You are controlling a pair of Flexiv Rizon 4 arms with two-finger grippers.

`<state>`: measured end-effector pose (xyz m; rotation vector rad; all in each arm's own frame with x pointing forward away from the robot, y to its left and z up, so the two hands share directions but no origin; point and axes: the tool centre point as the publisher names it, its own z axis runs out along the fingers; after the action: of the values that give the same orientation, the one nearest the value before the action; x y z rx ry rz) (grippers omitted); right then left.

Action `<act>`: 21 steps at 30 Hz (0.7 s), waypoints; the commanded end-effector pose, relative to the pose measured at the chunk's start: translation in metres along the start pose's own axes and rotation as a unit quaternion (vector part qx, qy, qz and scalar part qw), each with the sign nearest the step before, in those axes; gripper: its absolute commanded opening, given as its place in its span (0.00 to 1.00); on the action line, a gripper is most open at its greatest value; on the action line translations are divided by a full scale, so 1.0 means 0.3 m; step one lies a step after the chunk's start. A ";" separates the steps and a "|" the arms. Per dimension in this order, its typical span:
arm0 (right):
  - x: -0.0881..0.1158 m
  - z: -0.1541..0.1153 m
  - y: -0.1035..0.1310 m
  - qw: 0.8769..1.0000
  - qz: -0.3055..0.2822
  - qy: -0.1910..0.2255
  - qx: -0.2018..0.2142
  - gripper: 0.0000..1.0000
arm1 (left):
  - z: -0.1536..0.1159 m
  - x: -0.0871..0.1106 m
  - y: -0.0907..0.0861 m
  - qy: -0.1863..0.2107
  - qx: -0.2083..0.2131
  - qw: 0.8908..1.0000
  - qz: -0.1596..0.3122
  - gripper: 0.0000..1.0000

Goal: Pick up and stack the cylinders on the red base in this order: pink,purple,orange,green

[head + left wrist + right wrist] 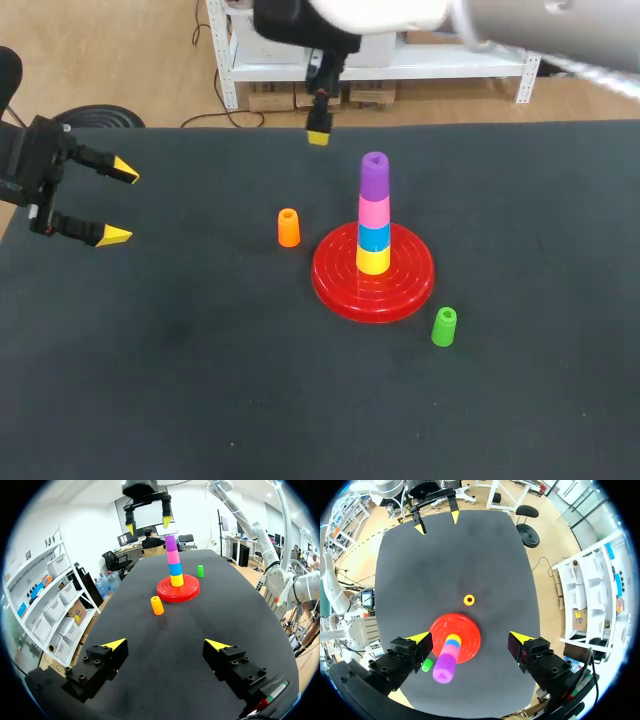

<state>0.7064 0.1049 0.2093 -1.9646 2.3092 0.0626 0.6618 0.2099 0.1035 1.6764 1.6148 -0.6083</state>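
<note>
On the red base (pixel 410 278) stands a stack, from the bottom: yellow, blue, pink (pixel 374 211) and purple (pixel 374 175) cylinders. An orange cylinder (pixel 288 227) stands upright left of the base, and a green one (pixel 444 327) near its front right. My right gripper (pixel 318 130) hangs open and empty high over the table's far edge. In its own view the right gripper (pixel 471 638) looks down on the purple top (pixel 445 667). At the table's left edge my left gripper (pixel 120 204) is open and empty, with the orange cylinder (pixel 157 605) well ahead of it.
The dark table (pixel 180 380) has nothing else on it besides the base and the two loose cylinders. The left wrist view shows the stack (pixel 172 560) and the right gripper (pixel 148 520) beyond the orange cylinder.
</note>
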 end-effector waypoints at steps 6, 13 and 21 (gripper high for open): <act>-0.084 0.127 -0.036 0.997 -0.010 0.034 -0.066 1.00 | 0.001 0.003 -0.002 -0.001 -0.001 1.000 0.001 1.00; -0.072 0.219 0.002 0.995 -0.013 0.032 -0.089 1.00 | 0.001 0.003 -0.002 -0.001 -0.001 1.000 0.001 1.00; -0.078 0.326 0.038 0.994 -0.017 0.025 -0.106 1.00 | 0.001 0.003 -0.002 -0.001 -0.001 1.000 0.001 1.00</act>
<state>0.7078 0.1400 0.1239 -2.1324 2.3964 0.2722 0.6618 0.2099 0.1035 1.6764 1.6148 -0.6083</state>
